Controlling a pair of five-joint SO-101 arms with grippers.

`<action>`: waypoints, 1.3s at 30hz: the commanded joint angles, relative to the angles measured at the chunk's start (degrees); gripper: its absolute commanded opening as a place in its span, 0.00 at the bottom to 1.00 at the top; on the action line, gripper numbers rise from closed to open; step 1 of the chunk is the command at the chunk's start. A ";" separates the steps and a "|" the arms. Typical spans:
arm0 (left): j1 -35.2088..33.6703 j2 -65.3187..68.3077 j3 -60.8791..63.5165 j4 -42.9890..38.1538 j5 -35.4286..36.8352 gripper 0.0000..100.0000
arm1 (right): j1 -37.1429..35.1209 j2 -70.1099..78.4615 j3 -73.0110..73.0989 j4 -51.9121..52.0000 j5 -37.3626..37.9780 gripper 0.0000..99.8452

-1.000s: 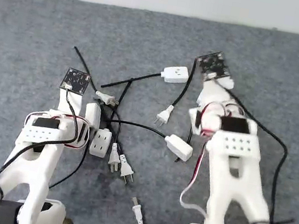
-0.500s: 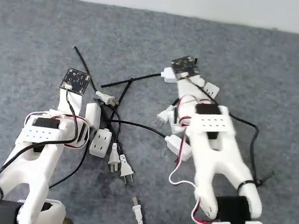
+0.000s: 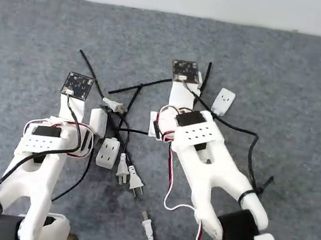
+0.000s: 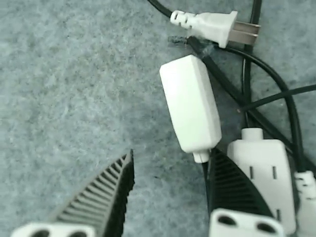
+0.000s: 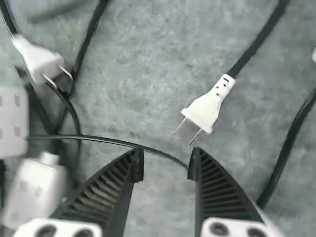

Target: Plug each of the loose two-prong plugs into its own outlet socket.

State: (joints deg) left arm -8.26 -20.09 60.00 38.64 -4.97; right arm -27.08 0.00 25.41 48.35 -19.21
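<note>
Grey, carpet-like tabletop (image 3: pixel 292 68) lies under both my arms. My right end effector (image 5: pixel 166 150) hangs with its jaws partly open and nothing between them. A black cable (image 5: pixel 98 140) crosses just ahead of the tips. Just past that cable lies a white plug (image 5: pixel 207 109). Its two prongs point back toward my jaw gap, its body slants a little off my line of approach, and its cord trails away from me. I judge the pick turns on this: the plug's long axis runs nearly along my reach, so my jaws would close across its narrow sides. My right arm is clearly the nearer one.

My left end effector (image 4: pixel 170 157) is partly open and empty too. A white socket block (image 4: pixel 190 108) lies lengthwise just ahead, its cord end close by one jaw tip, and a slotted socket (image 4: pixel 261 168) sits beside that same jaw. Farther ahead rests a second plug (image 4: pixel 212 27). Beyond my right arm a far socket (image 3: pixel 224 101) lies face up.
</note>
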 commanded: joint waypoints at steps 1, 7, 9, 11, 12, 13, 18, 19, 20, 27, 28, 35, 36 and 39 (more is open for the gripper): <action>-0.18 0.09 -2.86 -1.58 0.70 0.24 | -1.80 -6.11 -4.31 1.80 -4.84 0.16; -0.26 0.09 -2.86 -1.58 0.70 0.24 | -4.70 -4.44 -4.04 -5.85 -4.92 0.16; -0.26 0.09 -2.86 -1.58 0.70 0.24 | -4.70 -1.19 -4.04 -7.34 -4.92 0.16; -0.26 0.09 -2.86 -1.58 0.70 0.24 | -4.79 2.77 -4.48 -8.92 -4.92 0.16; -0.26 0.09 -2.86 -1.58 0.70 0.24 | -4.79 4.53 -4.66 -10.07 -4.92 0.16; -0.26 0.09 -2.86 -1.58 0.70 0.24 | -4.79 6.20 -5.27 -10.77 -4.92 0.16; -0.26 0.09 -2.77 -1.58 0.70 0.24 | -3.82 12.70 -8.79 -10.95 -4.84 0.16; -0.26 0.09 -2.77 -1.58 0.70 0.24 | -3.38 13.41 -8.97 -10.95 -4.84 0.16; -0.26 0.09 -2.77 -1.58 0.70 0.24 | -3.12 13.93 -9.05 -11.03 -4.84 0.16; -0.26 0.09 -2.77 -1.58 0.70 0.24 | -0.75 14.20 -9.14 -11.03 -4.84 0.16; -0.26 0.09 -2.77 -1.58 0.70 0.24 | 0.04 14.37 -9.14 -11.03 -4.92 0.16; -0.26 0.09 -2.77 -1.58 0.70 0.24 | 3.30 12.62 -9.85 -9.63 -4.66 0.16; -0.26 0.09 -2.77 -1.58 0.70 0.24 | 3.30 11.65 -10.20 -7.96 -4.75 0.16; -0.18 0.09 -2.86 -1.58 0.70 0.24 | 3.30 8.04 -11.78 -1.89 -4.84 0.16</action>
State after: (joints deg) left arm -8.00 -20.09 60.00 38.37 -4.97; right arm -24.62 14.24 18.81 40.44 -23.43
